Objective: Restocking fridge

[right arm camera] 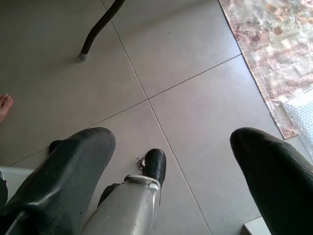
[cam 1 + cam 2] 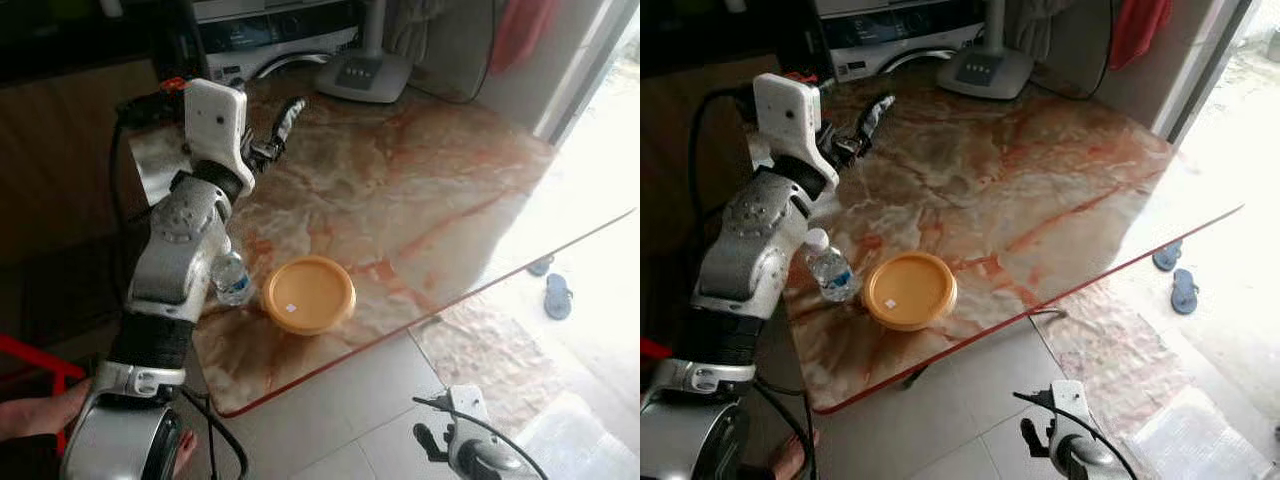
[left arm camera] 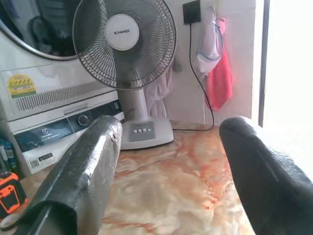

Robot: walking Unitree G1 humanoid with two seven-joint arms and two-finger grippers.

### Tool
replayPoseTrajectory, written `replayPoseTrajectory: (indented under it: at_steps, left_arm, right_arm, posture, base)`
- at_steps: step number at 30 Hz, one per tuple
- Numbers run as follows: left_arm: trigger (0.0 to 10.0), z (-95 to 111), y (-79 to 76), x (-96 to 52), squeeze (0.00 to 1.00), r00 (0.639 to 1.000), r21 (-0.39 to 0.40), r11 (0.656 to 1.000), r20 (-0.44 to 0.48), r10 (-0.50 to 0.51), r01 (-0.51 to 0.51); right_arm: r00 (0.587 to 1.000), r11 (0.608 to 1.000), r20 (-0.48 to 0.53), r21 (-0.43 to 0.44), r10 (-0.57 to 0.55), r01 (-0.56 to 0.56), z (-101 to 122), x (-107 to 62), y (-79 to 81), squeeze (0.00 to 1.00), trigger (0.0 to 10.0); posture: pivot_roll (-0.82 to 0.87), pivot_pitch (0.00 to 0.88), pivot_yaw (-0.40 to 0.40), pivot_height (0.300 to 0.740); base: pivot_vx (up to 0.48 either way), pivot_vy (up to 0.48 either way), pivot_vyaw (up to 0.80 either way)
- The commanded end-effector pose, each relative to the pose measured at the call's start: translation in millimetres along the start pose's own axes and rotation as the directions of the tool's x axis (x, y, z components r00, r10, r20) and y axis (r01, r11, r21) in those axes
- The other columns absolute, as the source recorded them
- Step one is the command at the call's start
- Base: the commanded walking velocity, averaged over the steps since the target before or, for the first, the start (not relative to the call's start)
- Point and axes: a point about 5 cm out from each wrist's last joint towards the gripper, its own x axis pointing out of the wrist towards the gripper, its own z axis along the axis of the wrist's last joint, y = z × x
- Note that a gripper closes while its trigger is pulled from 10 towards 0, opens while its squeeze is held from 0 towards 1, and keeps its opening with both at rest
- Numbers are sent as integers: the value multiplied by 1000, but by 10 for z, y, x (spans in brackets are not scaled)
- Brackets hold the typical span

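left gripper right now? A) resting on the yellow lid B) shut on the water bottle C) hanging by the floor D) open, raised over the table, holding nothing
D: the left gripper is up over the marble table, fingers apart with nothing between them; the water bottle stands untouched beside the yellow lid.

A home laundry corner: washing machine [image 3: 54, 93], pedestal fan [image 3: 124, 41], marble table [image 2: 420, 190] (sandals [image 2: 556, 295] nearby).

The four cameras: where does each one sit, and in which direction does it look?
Eye views: on the head, looking down at the marble table, bottle, yellow bowl; left arm raised, right gripper low.
Left wrist: along open left gripper toward the fan.
Right wrist: down at floor tiles, robot's foot.
Shared: table and fan base.
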Motion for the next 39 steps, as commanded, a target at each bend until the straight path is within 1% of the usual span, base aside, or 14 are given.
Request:
replayPoseTrajectory:
  at_steps: [1,2,5,7,11,13,14,15,17,20,28,31,36,39]
  left_arm:
    - [10000,2,29,-35,0,987,-10,997,-145,-76,75]
    - [10000,-6,112,-67,0,966,-24,998,-251,-65,61]
    - [10000,-3,151,-121,0,914,-61,994,-391,-109,93]
    - [10000,0,140,-154,0,888,-69,989,-435,-149,132]
    - [10000,-6,49,-321,0,778,-34,932,-540,-321,361]
    - [10000,-30,12,-378,0,737,-67,911,-564,-372,408]
    - [10000,-70,-14,-411,0,710,-99,902,-584,-394,419]
    - [10000,-70,-14,-411,0,710,-99,902,-584,-394,419]
    - [10000,-106,-44,-455,0,674,-127,895,-615,-409,428]
    - [10000,-206,41,-501,0,629,-89,912,-697,-344,401]
    - [10000,-360,138,-646,0,565,-78,917,-767,-306,392]
    - [10000,-366,203,-657,0,569,-85,932,-771,-285,353]
    - [10000,-404,250,-733,0,541,-105,932,-789,-290,347]
    - [10000,-430,313,-739,0,553,-77,946,-795,-249,315]
  right_arm:
    - [1000,1000,-14,-8,6,-6,-21,1,11,0,10000]
    - [1000,1000,-18,-12,8,-9,-24,1,12,0,10000]
    - [1000,1000,-19,-17,11,-11,-25,1,14,0,10000]
    - [1000,1000,-19,-17,11,-12,-24,2,16,0,10000]
    - [1000,1000,-22,-23,13,-14,-27,3,23,0,10000]
    - [1000,999,-24,-29,15,-16,-28,4,25,0,10000]
    - [1000,999,-25,-29,15,-16,-32,4,28,0,10000]
    - [1000,999,-25,-29,15,-16,-32,4,28,0,10000]
    - [1000,999,-26,-29,16,-17,-39,4,33,0,10000]
    - [999,999,-30,-31,19,-20,-46,5,38,0,10000]
    - [999,999,-35,-38,25,-26,-62,5,50,0,10000]
    - [999,999,-36,-40,25,-26,-63,5,49,0,10000]
    - [999,999,-38,-45,25,-27,-61,5,45,0,10000]
    - [999,999,-38,-47,26,-28,-56,3,39,0,10000]
  posture:
    - [-40,72,-2,740]
    - [-32,72,3,740]
    - [-16,69,12,740]
    - [-14,69,13,740]
    - [-2,59,27,740]
    - [-2,59,27,740]
    - [-3,51,31,740]
    - [-3,51,31,740]
    - [-6,49,34,740]
    - [-6,44,38,740]
    - [-11,36,45,740]
    - [-8,38,45,740]
    - [-9,44,42,740]
    - [-4,49,38,740]
  base:
    - [0,0,0]
    - [0,0,0]
    - [0,0,0]
    - [0,0,0]
    - [0,0,0]
    - [0,0,0]
    - [0,0,0]
    - [0,0,0]
    - [0,0,0]
    - [0,0,0]
    - [0,0,0]
    - [0,0,0]
    - [0,0,0]
    - [0,0,0]
